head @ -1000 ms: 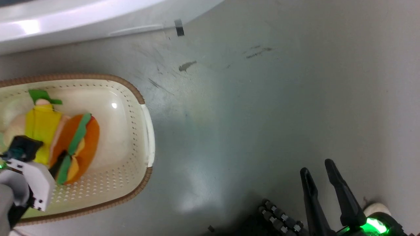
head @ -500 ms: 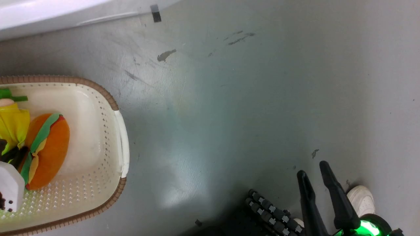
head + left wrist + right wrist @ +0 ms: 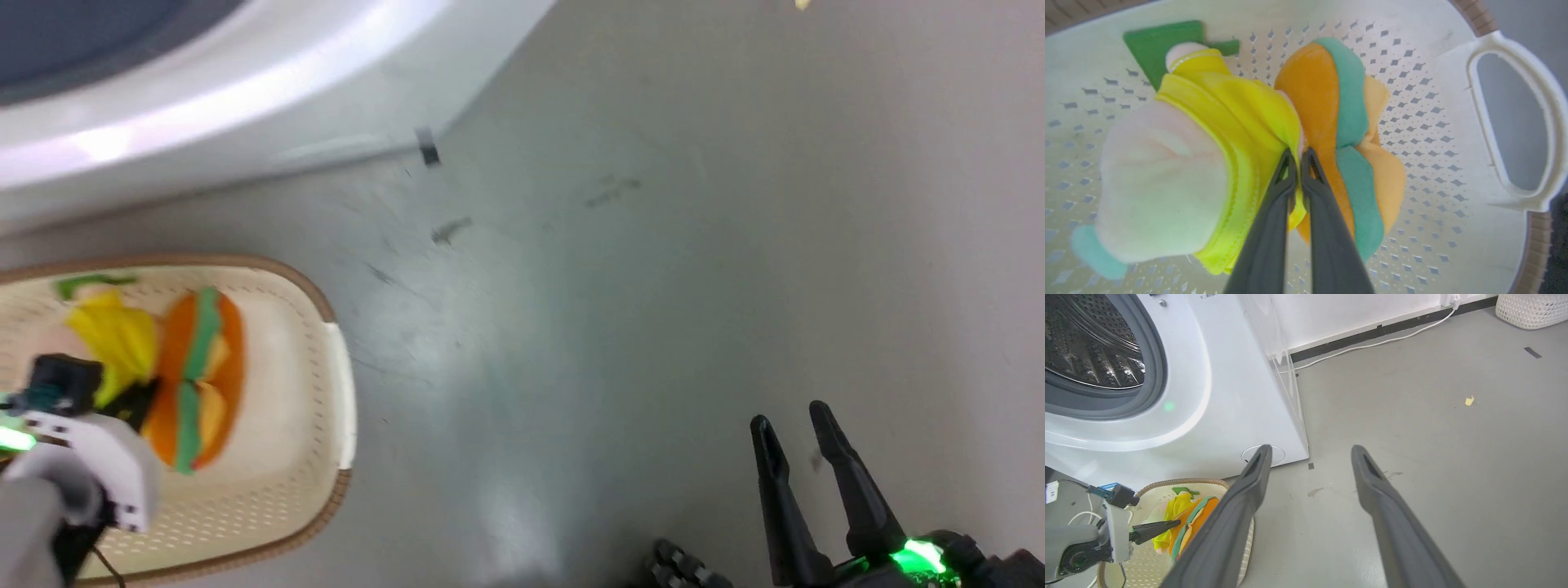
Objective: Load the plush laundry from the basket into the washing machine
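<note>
Floor (image 3: 653, 327) grey, scuffed; basket (image 3: 277, 465) on it beside washing machine (image 3: 245, 106).

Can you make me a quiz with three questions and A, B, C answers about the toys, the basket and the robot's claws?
1. Where are the doll and the hamburger plush?
A) in the washer drum
B) in the basket
C) on the floor

2. What colour is the doll's shirt?
A) yellow
B) blue
C) red

3. How is the right gripper?
A) shut on the doll
B) shut on a sock
C) open, holding nothing

Answers:
1 B: both sit inside its perforated walls.
2 A: it is bright yellow in the left wrist view.
3 C: its fingers stand wide apart, gripping nothing.
</note>
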Robot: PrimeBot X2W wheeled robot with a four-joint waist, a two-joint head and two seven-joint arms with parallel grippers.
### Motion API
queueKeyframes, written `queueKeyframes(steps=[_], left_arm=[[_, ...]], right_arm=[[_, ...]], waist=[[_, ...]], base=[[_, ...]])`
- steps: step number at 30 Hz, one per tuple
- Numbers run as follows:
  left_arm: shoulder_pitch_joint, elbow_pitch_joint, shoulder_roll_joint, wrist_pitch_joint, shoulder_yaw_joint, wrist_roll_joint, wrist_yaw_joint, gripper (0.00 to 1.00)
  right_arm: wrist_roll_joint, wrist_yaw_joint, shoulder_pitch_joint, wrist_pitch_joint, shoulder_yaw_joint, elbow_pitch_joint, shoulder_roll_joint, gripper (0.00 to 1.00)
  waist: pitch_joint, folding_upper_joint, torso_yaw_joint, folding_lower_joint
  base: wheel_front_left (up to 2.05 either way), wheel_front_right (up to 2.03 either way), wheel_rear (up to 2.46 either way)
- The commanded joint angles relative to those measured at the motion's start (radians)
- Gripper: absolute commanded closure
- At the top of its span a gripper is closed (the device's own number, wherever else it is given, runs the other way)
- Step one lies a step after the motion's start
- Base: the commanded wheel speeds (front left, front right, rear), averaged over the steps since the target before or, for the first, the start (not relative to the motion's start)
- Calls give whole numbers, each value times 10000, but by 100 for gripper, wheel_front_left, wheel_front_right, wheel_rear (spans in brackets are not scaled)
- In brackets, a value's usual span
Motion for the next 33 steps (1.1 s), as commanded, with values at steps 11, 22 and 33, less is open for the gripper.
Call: queueKeyframes(steps=[11, 22, 33], left_arm=[[934, -1108, -1242, -42, 1356, 159, 38, 100], [3079, -4383, -1533, -43, 5111, 1420, 38, 100], [4845, -7914, -2265, -43, 8460, 2530, 38, 100]], right_arm=[[-532, 6, -483, -45, -789, 1292, -10, 0], [-873, 6, -509, -45, -1046, 1912, -10, 0], [-912, 6, -481, -45, -927, 1978, -10, 0]], waist=[[-2814, -1, 1490, 0], [-3993, -1, 2099, 0], [-4047, -1, 2053, 0]], base=[[0, 0, 0], [0, 0, 0], [0, 0, 0]])
